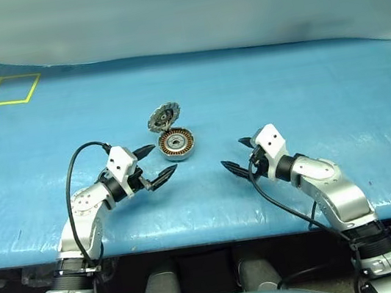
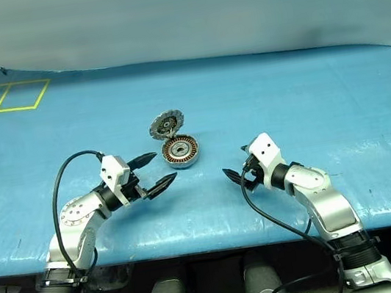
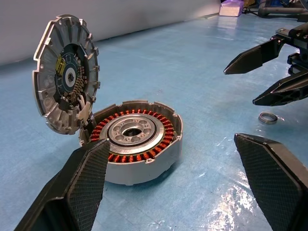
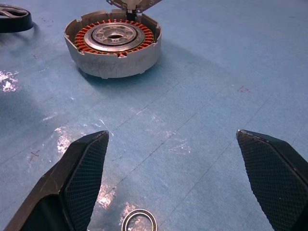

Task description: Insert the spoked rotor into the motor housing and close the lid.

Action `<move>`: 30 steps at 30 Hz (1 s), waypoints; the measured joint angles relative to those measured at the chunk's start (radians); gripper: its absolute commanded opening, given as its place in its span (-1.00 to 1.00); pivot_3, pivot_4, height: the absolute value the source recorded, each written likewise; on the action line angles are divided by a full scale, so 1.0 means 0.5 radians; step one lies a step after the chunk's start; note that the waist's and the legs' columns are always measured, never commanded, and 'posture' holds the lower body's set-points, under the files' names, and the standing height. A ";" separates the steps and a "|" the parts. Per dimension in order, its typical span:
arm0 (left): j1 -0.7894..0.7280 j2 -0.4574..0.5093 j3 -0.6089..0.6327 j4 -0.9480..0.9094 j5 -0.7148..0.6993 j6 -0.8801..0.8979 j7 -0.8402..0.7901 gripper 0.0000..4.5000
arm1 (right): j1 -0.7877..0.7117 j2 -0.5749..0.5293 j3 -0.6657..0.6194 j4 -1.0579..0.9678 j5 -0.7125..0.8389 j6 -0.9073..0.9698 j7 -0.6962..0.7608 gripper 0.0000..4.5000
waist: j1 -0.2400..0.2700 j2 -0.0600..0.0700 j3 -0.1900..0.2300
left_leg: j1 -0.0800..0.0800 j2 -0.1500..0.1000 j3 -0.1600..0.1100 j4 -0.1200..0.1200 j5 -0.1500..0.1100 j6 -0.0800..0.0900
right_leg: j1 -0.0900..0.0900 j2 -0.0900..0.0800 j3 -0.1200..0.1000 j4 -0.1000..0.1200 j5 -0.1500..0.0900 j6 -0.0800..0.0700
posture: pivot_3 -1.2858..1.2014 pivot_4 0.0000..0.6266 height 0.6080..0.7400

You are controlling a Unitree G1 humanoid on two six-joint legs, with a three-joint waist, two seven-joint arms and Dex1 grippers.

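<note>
Housing: round silver motor housing (image 1: 176,143) with copper windings, empty (rotor not inserted)
Lid: toothed grey lid (image 1: 164,116) hinged up
Fingers: left gripper (image 1: 158,163), right gripper (image 1: 238,156) both wide, holding nothing

One motor housing (image 1: 176,143), one lid (image 1: 163,114) standing open at its rim, one small loose metal ring (image 4: 139,222), one dark spoked rotor (image 4: 13,17), two pincers, left pincer (image 1: 155,163), right pincer (image 1: 237,156), one table (image 1: 336,94)
</note>
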 measured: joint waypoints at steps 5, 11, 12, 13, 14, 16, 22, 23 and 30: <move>0.000 0.000 0.000 0.000 0.000 0.001 -0.015 1.00 | 0.000 0.000 0.000 0.000 0.004 0.000 0.006 0.99 | 0.000 0.000 0.000 | 0.000 0.000 0.000 0.000 0.000 0.000 | 0.000 0.000 0.000 0.000 0.000 0.000 | 0.03 -0.52 1.00; 0.000 0.000 0.000 0.000 0.001 0.001 -0.015 1.00 | 0.000 0.000 0.002 0.000 0.021 0.001 0.041 0.99 | 0.000 0.000 0.000 | 0.000 0.000 0.000 0.000 0.000 0.000 | 0.000 0.000 0.000 0.000 0.000 0.000 | 0.03 -0.52 1.00; 0.000 0.000 0.000 0.000 0.001 0.001 -0.015 1.00 | 0.000 0.000 0.002 0.000 0.022 0.001 0.041 0.99 | 0.000 0.000 0.000 | 0.000 0.000 0.000 0.000 0.000 0.000 | 0.000 0.000 0.000 0.000 0.000 0.000 | 0.03 -0.52 1.00; 0.000 0.000 0.000 0.000 0.001 0.001 -0.015 1.00 | 0.000 0.000 0.002 0.000 0.022 0.001 0.042 0.99 | 0.000 0.000 0.000 | 0.000 0.000 0.000 0.000 0.000 0.000 | 0.000 0.000 0.000 0.000 0.000 0.000 | 0.03 -0.52 1.00; 0.000 0.000 0.000 0.000 0.001 0.001 -0.015 1.00 | 0.000 0.000 0.002 0.000 0.022 0.001 0.043 0.99 | 0.000 0.000 0.000 | 0.000 0.000 0.000 0.000 0.000 0.000 | 0.000 0.000 0.000 0.000 0.000 0.000 | 0.03 -0.52 1.00; 0.000 0.000 0.000 0.000 0.002 0.001 -0.015 1.00 | 0.000 0.000 0.002 0.000 0.024 0.001 0.045 0.99 | 0.000 0.000 0.000 | 0.000 0.000 0.000 0.000 0.000 0.000 | 0.000 0.000 0.000 0.000 0.000 0.000 | 0.03 -0.52 1.00; 0.000 0.000 0.000 0.000 0.004 0.000 -0.013 1.00 | 0.000 -0.001 0.004 -0.001 0.028 0.002 0.068 0.99 | 0.000 0.000 0.000 | 0.000 0.000 0.000 0.000 0.000 0.000 | 0.000 0.000 0.000 0.000 0.000 0.000 | 0.03 -0.52 1.00; 0.000 0.000 0.000 0.000 0.004 0.000 -0.011 1.00 | 0.000 -0.001 0.004 -0.001 0.028 0.003 0.070 0.99 | 0.000 0.000 0.000 | 0.000 0.000 0.000 0.000 0.000 0.000 | 0.000 0.000 0.000 0.000 0.000 0.000 | 0.03 -0.52 1.00; 0.000 0.002 0.000 -0.001 0.011 0.071 0.036 1.00 | 0.001 -0.001 0.006 -0.003 0.028 0.005 0.076 0.99 | 0.000 0.000 0.000 | 0.000 0.000 0.000 0.000 0.000 0.000 | 0.000 0.000 0.000 0.000 0.000 0.000 | 0.03 -0.52 1.00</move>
